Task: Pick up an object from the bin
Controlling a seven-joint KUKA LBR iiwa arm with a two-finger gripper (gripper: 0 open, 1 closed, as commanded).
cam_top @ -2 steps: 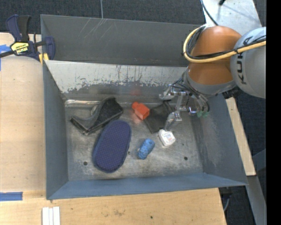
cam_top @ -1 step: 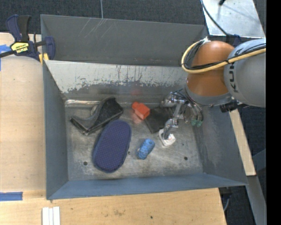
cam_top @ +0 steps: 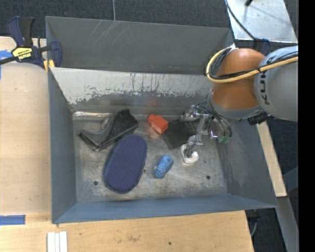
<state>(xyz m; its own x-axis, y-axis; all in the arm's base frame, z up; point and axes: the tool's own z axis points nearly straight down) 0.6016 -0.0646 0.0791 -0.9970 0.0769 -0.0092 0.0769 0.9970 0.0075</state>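
Claw (cam_top: pixel 192 147) hung just over a small white lump (cam_top: pixel 190 158) on the right of the bin (cam_top: pixel 60 151) floor; spread or pinched, could not tell. Dark flat square (cam_top: pixel 176 136) lay just beside, blue cylinder (cam_top: pixel 163 166) near. Approach step, judged; next called for a centred pinch, then a lift.

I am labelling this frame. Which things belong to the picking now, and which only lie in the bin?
In the job: gripper; small white thing at its tip.
Lying about: dark flat square; red block; small blue piece; blue oval pad; black angled thing.
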